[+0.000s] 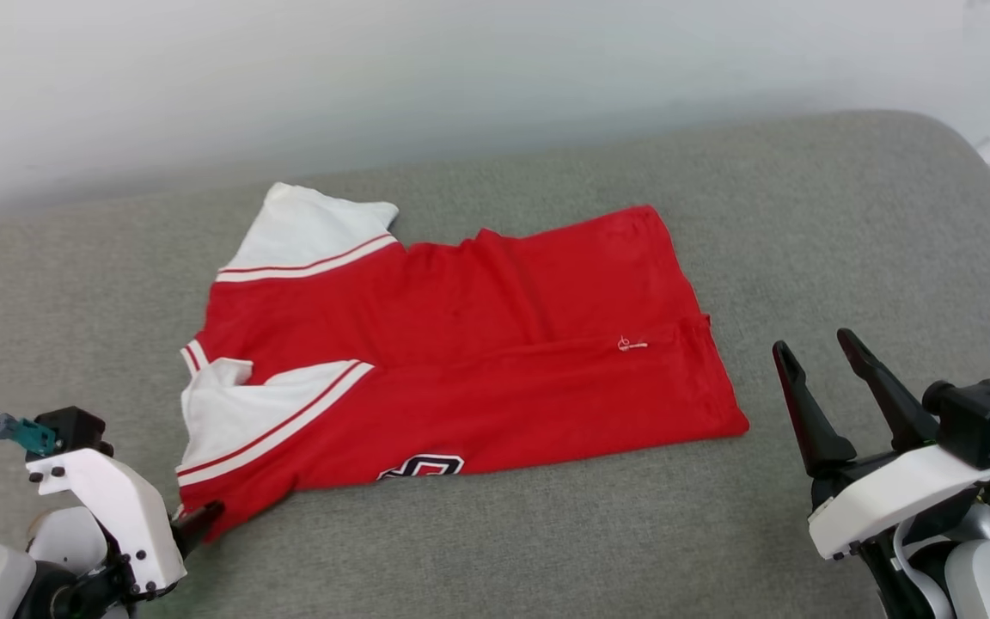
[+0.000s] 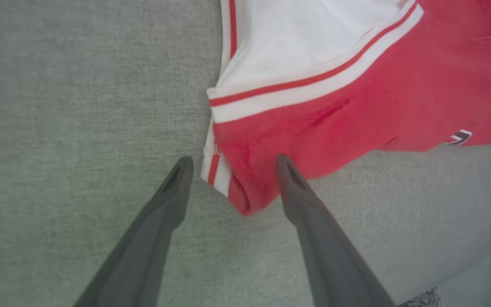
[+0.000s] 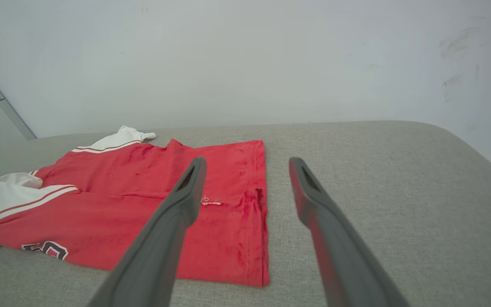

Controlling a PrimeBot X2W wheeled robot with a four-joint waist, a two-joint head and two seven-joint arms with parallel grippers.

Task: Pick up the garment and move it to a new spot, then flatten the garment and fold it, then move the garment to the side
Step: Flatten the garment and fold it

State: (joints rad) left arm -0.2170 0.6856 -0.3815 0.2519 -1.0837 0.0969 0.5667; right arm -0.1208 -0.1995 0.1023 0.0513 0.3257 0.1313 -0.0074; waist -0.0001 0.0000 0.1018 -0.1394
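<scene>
Red jersey (image 1: pixel 461 344): lies left of frame centre in the head view, folded lengthwise. White sleeves (image 1: pixel 306 232) point toward frame left and the hem toward frame right, with a sliver of black-and-white lettering (image 1: pixel 422 467) at the lower edge.

Left tool (image 2: pixel 230 164): fingers spread, straddling the jersey's lower-left corner, nothing pinched yet.

Right tool (image 1: pixel 817 348): fingers spread, empty, lower right of frame, well apart from the hem.

Risk (my judgement): closing here may catch just the top layer, so a pull would peel the fold open. A one-corner drag over the grippy weave could bunch or skew the cloth, as the right tool is too far off to steady it.

Surface: grey upholstered pad (image 1: pixel 847 215), rounded corner at upper right. Pale bare wall (image 1: pixel 461 69) behind.
</scene>
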